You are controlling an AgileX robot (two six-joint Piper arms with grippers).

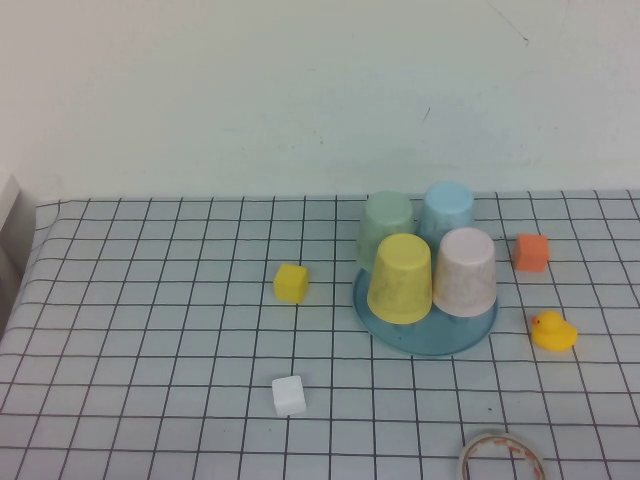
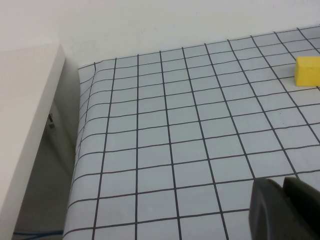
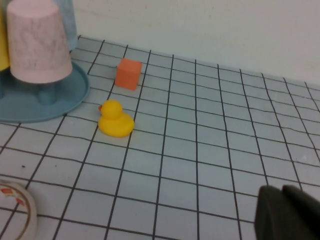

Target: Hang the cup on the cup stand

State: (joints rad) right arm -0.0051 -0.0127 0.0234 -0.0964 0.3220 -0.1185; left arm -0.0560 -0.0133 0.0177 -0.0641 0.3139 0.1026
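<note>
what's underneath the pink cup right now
The pink cup sits upside down over a blue peg of the cup stand; only the peg's foot shows, its top is covered. The left gripper and right gripper stay away, near the table's edges.

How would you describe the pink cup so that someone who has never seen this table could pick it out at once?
Find the round blue cup stand right of centre on the gridded table; four upturned cups sit on it. The pink cup is the front one on the robot's right, beside the yellow cup. It alone is pale pink and speckled. Neither the left gripper nor the right gripper is near it.
</note>
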